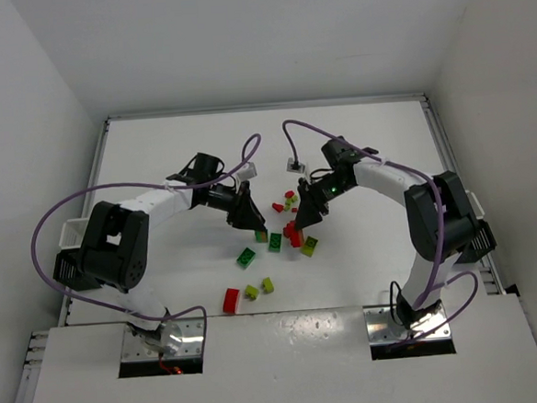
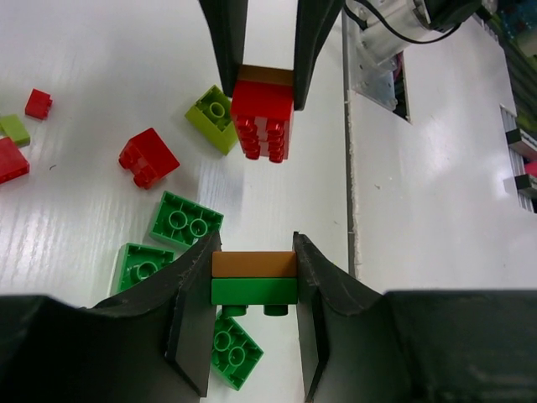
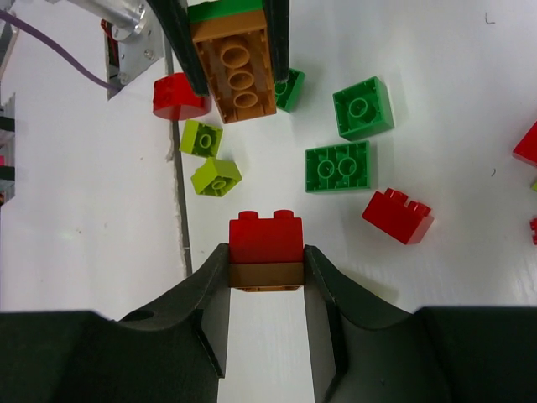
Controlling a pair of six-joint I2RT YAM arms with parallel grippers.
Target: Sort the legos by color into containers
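My left gripper [image 1: 248, 218] is shut on a small stack [image 2: 253, 279], a brown brick on a dark green one. My right gripper [image 1: 303, 219] is shut on another stack [image 3: 266, 250], a red brick on a brown one. The two grippers face each other closely above the table's middle; each stack also shows in the other wrist view, the red one [image 2: 263, 117] and the brown one [image 3: 235, 63]. Loose legos lie below them: dark green [image 1: 247, 256], lime [image 1: 267, 285], red [image 1: 230, 300]. A white container [image 1: 68, 236] sits at the left edge, partly hidden by the left arm.
More small red and lime bricks [image 1: 285, 203] lie just behind the grippers. A small grey wrist camera with a cable sits on the right arm. White walls close in the table on the left, back and right. The arm bases [image 1: 163, 343] stand at the near edge.
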